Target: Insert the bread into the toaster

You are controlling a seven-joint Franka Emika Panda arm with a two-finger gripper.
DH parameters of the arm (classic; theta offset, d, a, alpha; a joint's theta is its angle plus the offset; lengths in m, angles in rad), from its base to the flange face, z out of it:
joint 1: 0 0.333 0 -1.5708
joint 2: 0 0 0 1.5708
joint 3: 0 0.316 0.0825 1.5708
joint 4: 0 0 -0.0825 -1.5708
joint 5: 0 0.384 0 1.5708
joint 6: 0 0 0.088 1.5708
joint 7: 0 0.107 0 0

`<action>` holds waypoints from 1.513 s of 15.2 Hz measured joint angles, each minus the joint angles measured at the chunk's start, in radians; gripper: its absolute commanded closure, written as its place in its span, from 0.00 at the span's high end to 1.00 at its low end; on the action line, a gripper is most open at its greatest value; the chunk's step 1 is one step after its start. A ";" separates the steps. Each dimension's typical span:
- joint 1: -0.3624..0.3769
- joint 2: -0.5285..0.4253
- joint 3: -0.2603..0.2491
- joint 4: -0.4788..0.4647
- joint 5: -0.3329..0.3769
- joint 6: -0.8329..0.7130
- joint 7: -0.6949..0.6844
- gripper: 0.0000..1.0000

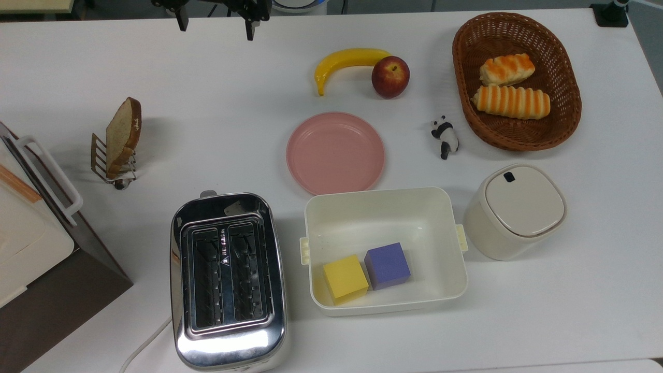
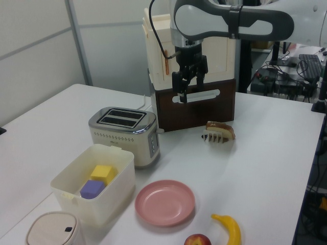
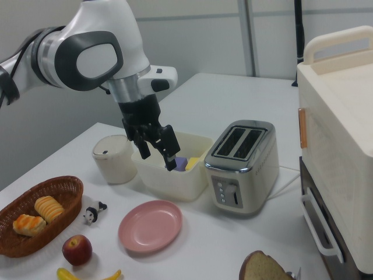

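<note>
The pincer (image 3: pixel 157 153) hangs open, empty; the bread (image 1: pixel 123 135) stands racked, apart from the toaster (image 1: pixel 228 282).

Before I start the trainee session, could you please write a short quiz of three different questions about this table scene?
1. True or false: the bread already sits in the toaster.
2. What holds the bread? A) wire rack B) pink plate C) wicker basket
3. Fill in: the white bin contains a yellow cube and a ______ cube.

Key: 1 false; the slots look empty and the gripper hangs open above the table. 2 A. 3 purple.
</note>
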 measured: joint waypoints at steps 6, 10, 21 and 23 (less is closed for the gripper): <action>0.002 0.000 0.000 0.000 0.000 -0.026 -0.029 1.00; 0.002 0.000 0.000 0.000 0.000 -0.027 -0.030 1.00; 0.002 0.000 0.000 -0.007 0.000 -0.027 -0.054 1.00; 0.002 0.000 0.000 -0.008 0.000 -0.027 -0.067 1.00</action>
